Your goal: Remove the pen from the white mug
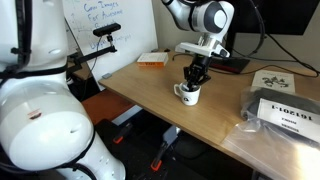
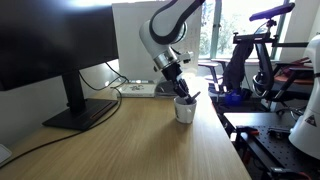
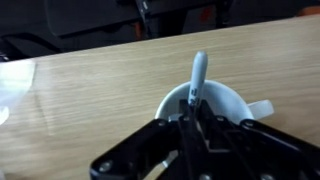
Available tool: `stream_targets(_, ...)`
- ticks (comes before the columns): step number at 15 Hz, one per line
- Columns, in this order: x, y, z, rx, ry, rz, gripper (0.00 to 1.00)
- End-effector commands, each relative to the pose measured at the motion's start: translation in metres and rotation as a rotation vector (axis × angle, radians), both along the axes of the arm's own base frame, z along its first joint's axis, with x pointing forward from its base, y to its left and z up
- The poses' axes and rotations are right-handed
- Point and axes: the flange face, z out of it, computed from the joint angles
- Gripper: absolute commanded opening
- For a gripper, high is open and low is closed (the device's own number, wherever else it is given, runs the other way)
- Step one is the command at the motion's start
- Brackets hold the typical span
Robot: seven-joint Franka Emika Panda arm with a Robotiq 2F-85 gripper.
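Observation:
The white mug [image 1: 188, 94] stands on the wooden table near its front edge; it also shows in an exterior view [image 2: 185, 110] and in the wrist view [image 3: 225, 100]. A grey pen [image 3: 197, 80] stands in the mug, tip up. My gripper [image 3: 192, 122] reaches down into the mug's mouth from above, and its fingers are shut on the pen's lower part. In both exterior views the gripper [image 1: 195, 72] [image 2: 180, 88] sits right over the mug. The pen's lower end is hidden by the fingers.
A monitor on a stand [image 2: 60, 60] stands on the table. A white board [image 2: 135, 40] and a small device [image 2: 135, 90] sit behind the mug. Packaged items [image 1: 285, 110] lie on the table. A table edge runs close to the mug.

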Motion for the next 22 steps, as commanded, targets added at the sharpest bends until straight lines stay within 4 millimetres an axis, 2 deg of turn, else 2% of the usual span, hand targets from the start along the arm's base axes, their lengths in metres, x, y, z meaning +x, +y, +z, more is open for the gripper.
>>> stream_targets(1, -0.013, -0.001, 0.035, 0.029, 0.028, 0.005, 0.03)
stream_targets(3, -0.023, 0.003, 0.062, 0.04, 0.012, 0.032, 0.03)
stream_targets(6, -0.033, 0.02, 0.106, -0.032, -0.109, 0.082, 0.03)
stream_targets(9, -0.029, 0.055, 0.124, -0.111, -0.255, 0.12, 0.03)
stream_targets(11, -0.014, 0.091, 0.113, -0.152, -0.368, 0.139, 0.03)
stream_targets(15, 0.016, 0.171, 0.074, -0.163, -0.583, 0.137, 0.03)
stream_targets(19, 0.022, 0.249, 0.024, -0.134, -0.612, 0.175, 0.03)
stream_targets(22, 0.018, 0.286, -0.001, -0.129, -0.614, 0.179, 0.03)
